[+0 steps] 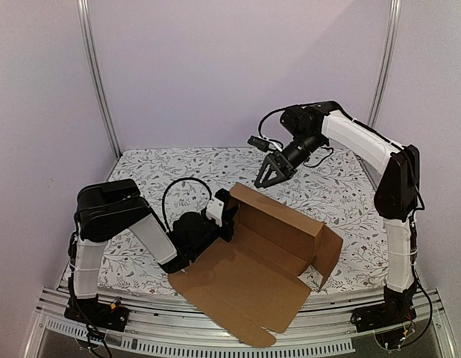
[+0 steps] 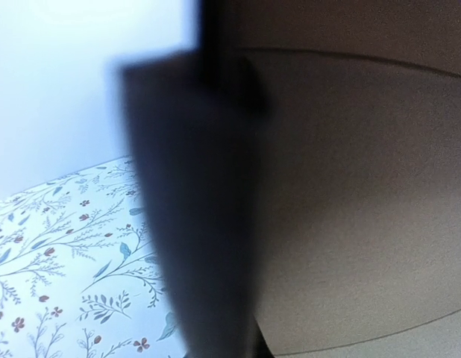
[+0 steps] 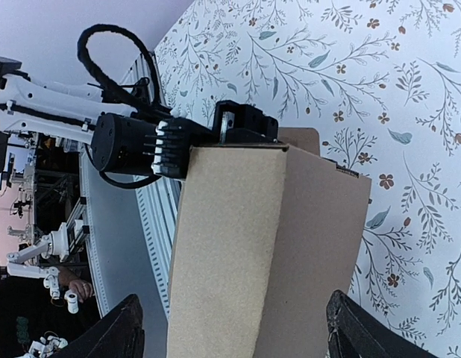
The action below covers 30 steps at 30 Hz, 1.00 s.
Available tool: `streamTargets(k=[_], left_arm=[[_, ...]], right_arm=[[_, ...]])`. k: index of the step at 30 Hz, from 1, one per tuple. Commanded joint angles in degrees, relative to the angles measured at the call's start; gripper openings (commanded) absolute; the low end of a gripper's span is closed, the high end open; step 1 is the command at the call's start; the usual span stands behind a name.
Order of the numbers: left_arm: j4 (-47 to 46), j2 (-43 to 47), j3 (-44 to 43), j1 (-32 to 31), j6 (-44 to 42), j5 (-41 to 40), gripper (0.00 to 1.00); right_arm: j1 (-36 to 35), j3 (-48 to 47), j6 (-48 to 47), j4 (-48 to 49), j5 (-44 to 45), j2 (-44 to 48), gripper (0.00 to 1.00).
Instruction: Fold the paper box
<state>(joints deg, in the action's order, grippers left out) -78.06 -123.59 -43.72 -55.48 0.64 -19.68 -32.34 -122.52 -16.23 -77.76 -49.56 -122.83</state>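
The paper box (image 1: 253, 276) is brown cardboard, partly folded, at the table's front middle. Its base panel lies flat, the back wall stands up, and a side flap (image 1: 329, 253) stands at its right end. My left gripper (image 1: 224, 212) is at the wall's left end, shut on the cardboard. In the left wrist view one blurred dark finger (image 2: 201, 224) presses against the cardboard (image 2: 365, 186); the other finger is hidden. My right gripper (image 1: 269, 177) hangs open and empty above and behind the wall. Its view looks down on the wall (image 3: 245, 246), between its fingertips (image 3: 130, 328).
A floral cloth (image 1: 163, 171) covers the table. The box's front flap (image 1: 238, 324) overhangs the metal rail (image 1: 178, 347) at the near edge. Two frame posts (image 1: 96, 74) stand at the back corners. The left arm's black cable (image 1: 178, 190) loops behind its wrist.
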Motion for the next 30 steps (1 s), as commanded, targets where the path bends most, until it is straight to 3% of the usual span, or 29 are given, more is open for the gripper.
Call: streamTargets(k=[1,10,30], left_arm=[[-5.6,-2.4,1.2,-0.9,-2.3,3.2,0.02],[-4.4,-1.8,0.7,-0.9,-2.9,4.0,0.04],[-2.6,-2.1,-0.2,-0.8,-3.0,5.6,0.07]], right_arm=[[-1.4,-3.3,4.6,-2.7,3.2,-4.3,0.83],[-2.8,-9.4,8.5,0.3,1.5,-10.6,0.83],[-4.0,-10.3,20.2,6.9,-0.1,-17.5,0.83]])
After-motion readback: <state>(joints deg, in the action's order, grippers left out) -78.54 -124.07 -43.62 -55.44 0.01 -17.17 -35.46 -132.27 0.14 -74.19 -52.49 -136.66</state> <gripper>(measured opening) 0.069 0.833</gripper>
